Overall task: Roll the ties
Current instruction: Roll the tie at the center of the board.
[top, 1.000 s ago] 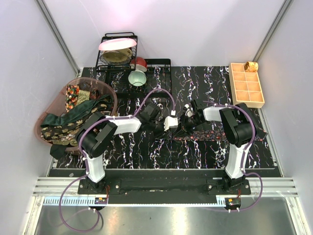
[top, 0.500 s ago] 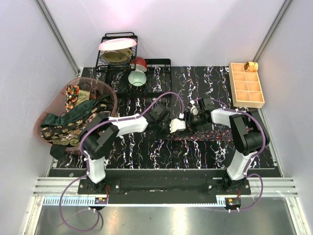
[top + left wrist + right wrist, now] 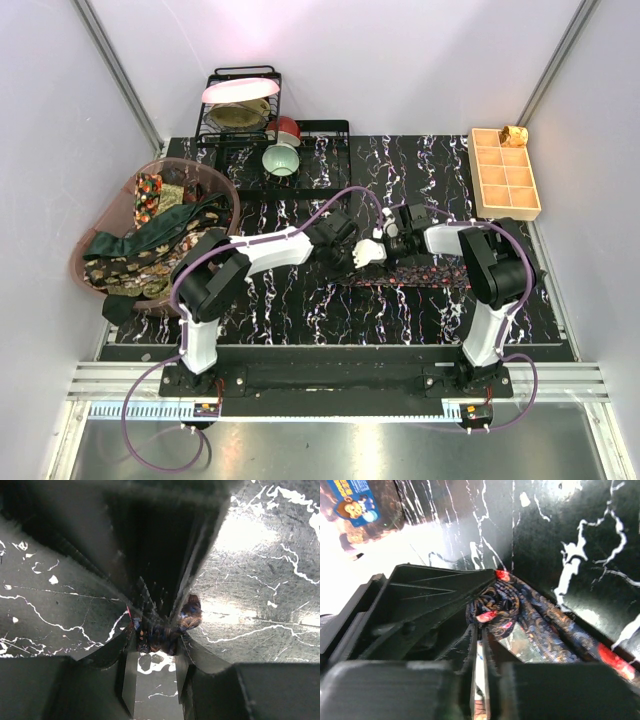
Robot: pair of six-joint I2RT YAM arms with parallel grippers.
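Coil of the red-dotted tie (image 3: 440,276) sits midway across the table (image 3: 330,312), pinched by the nearly closed right gripper (image 3: 479,627), with the left gripper (image 3: 154,642) narrowly parted around it, hold unclear, and the flat length trailing rightward on the right arm's side.

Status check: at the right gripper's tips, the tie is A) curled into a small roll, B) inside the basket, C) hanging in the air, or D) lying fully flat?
A: the right wrist view shows the tie coiled at the right gripper, its tail running flat across the table.
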